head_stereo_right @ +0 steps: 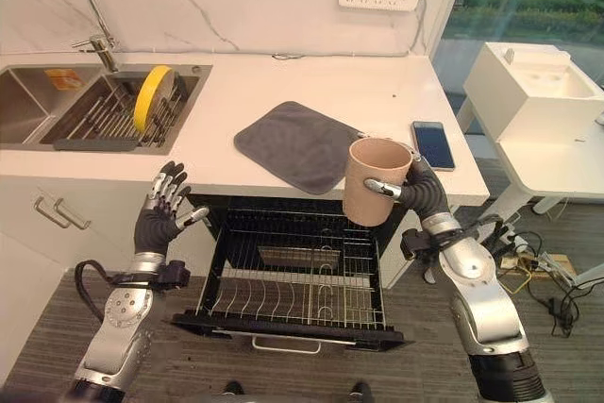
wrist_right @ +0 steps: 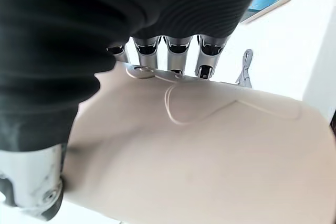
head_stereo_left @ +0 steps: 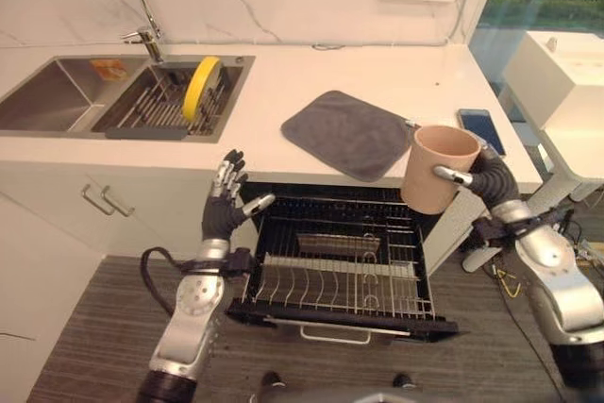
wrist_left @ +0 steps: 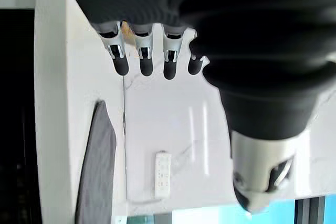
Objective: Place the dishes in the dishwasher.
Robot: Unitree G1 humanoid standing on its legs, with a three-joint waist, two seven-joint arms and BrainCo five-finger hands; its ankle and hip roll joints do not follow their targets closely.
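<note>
right hand [head_stereo_right: 415,191] wraps the beige cup [head_stereo_right: 375,180] upright above the pulled-out dishwasher rack [head_stereo_right: 294,276], probably ready to lower it in. left hand [head_stereo_right: 160,214] hovers open at the rack's left, clear of it.

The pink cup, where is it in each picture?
Left eye view: cup right of centre, held in the right hand above the open dishwasher rack.
Right eye view: cup just right of centre.
Left wrist view: not in it.
Right wrist view: cup up close, against the fingers.
Shared landmark: grey mat.
</note>
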